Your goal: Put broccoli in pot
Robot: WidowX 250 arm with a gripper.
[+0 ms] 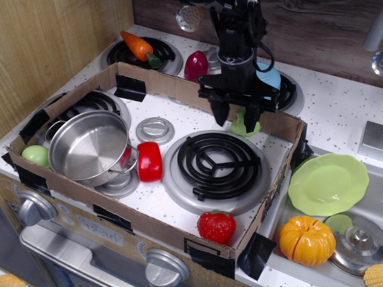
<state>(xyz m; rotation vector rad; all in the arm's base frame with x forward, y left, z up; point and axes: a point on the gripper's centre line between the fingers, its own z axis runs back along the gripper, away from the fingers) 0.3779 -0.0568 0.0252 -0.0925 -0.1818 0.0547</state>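
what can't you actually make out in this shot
- Gripper: whether its fingers touch the broccoli is unclear; they overlap its head.
- Light-blue bowl: mostly behind the arm.
- Smooth green fruit: partly hidden by the pot.
- Corn: cut off at the corner.

Pot (90, 146) shiny steel; broccoli (244, 124) matt plastic; box (149, 222) brown cardboard.

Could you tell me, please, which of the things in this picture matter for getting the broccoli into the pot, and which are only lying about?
Part of the job:
- broccoli, between the open fingers of the gripper
- pot, standing empty

Lying about:
- carrot
- strawberry
- pumpkin
- green plate
- light-blue bowl
- pale-green round fruit
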